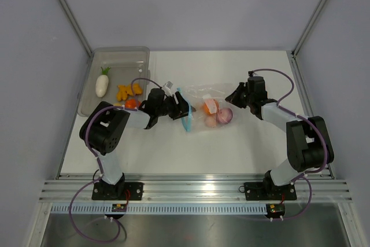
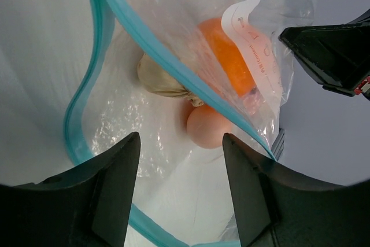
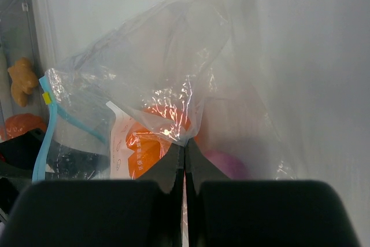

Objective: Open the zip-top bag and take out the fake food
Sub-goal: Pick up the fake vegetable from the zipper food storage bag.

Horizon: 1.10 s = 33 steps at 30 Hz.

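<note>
The zip-top bag (image 1: 207, 98) lies crumpled in the middle of the table, its light blue zip strip (image 1: 185, 121) on the left, parted into an open mouth (image 2: 87, 85). Inside lie fake food pieces: an orange one (image 2: 222, 56), a pinkish egg (image 2: 207, 126), a beige lump (image 2: 161, 79) and a purple onion (image 3: 226, 163). My left gripper (image 2: 180, 137) stands open at the bag's mouth, with the clear lower wall and part of the zip strip between its fingers. My right gripper (image 3: 185, 144) is shut on a fold of the bag's plastic above the food.
A smoky-grey tray (image 1: 118, 56) stands at the back left. It holds a white radish with a green top (image 1: 102, 84), yellow pieces (image 1: 128, 90) and an orange-red piece (image 1: 132, 103). Side walls and metal rails frame the table.
</note>
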Tool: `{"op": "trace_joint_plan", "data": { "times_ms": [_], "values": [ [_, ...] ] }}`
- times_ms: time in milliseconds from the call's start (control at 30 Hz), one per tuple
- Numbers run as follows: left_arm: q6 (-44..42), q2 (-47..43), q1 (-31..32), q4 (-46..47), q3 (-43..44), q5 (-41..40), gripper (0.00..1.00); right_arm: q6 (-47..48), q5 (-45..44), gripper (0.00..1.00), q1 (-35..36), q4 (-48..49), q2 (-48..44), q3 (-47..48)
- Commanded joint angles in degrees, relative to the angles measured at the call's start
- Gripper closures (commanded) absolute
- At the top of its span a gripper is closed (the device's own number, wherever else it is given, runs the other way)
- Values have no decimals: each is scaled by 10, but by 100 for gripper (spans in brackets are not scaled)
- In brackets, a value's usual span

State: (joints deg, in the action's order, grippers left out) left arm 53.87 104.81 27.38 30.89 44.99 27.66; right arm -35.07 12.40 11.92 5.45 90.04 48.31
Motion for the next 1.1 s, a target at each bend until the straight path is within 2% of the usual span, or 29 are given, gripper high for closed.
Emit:
{"op": "trace_joint_plan", "data": {
  "times_ms": [0, 200, 533, 767, 1067],
  "values": [
    [-5, 6, 0, 58, 26, 4, 37, -10, 24, 100, -1, 33, -6, -1],
    [7, 44, 0, 58, 52, 19, 35, -11, 29, 100, -1, 38, -7, -2],
    [7, 52, 1, 45, 62, 20, 32, -10, 29, 100, 4, 38, -6, -1],
    [25, 67, 11, 59, 66, 37, 41, -7, 25, 100, 4, 37, -7, -1],
    [27, 74, 21, 40, 74, 25, 40, -7, 24, 100, 5, 38, -8, -1]
  ]
}}
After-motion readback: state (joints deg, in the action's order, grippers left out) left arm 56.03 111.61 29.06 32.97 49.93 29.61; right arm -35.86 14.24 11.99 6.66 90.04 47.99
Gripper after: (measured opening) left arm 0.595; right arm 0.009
